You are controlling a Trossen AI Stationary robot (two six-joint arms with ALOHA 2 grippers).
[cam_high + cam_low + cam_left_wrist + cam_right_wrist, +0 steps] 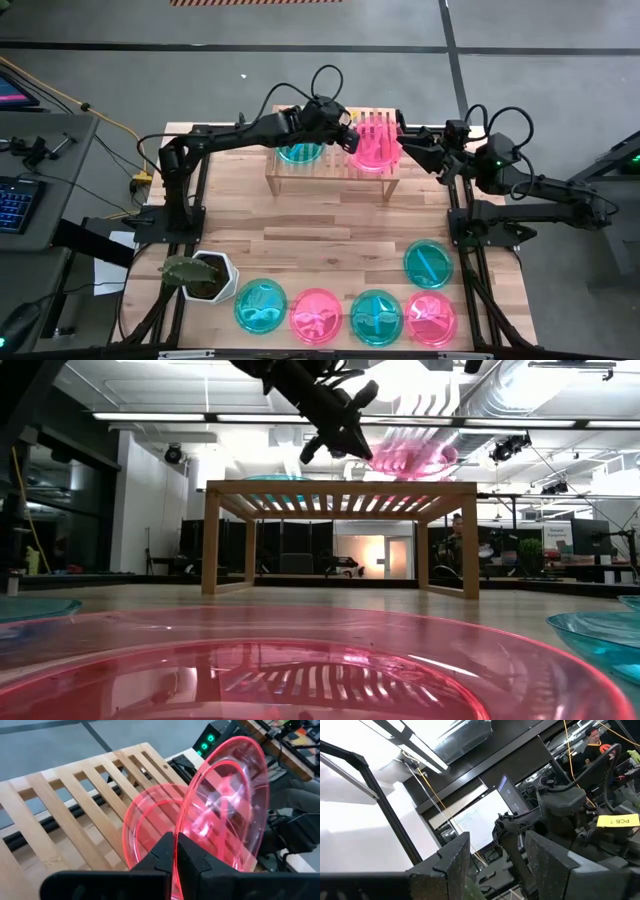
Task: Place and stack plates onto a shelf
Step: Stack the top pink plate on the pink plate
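We see the left gripper (350, 139) over the shelf (290, 172) near the worktop's 12 o'clock edge, its fingers pinched tight on the rim of a pink plate (235, 815) that it holds steeply tilted, almost on edge, above a second pink plate (150, 827) already lying on the slats at the shelf's 3 o'clock half. A teal plate (300, 153) rests on the 9 o'clock half. We judge the main risk to be in the release: if the held plate is let go while this tilted, it could land on its rim, roll or slide off the lower plate, and tip over the shelf's 3 o'clock end or back edge toward the right arm's base. The thin rim grasp could also slip as the wrist levels out, dropping the plate early. If it comes down off-centre, the two plates may not nest, and the top one could rock. The right gripper (495, 865) waits just off the shelf at 3 o'clock, fingers apart and empty, close enough that a swinging plate might clip it. Five more plates remain on the worktop: a row of four (345, 316) along the 6 o'clock edge beside a white plant pot (205, 277), and one teal plate (430, 263) toward 4 o'clock.
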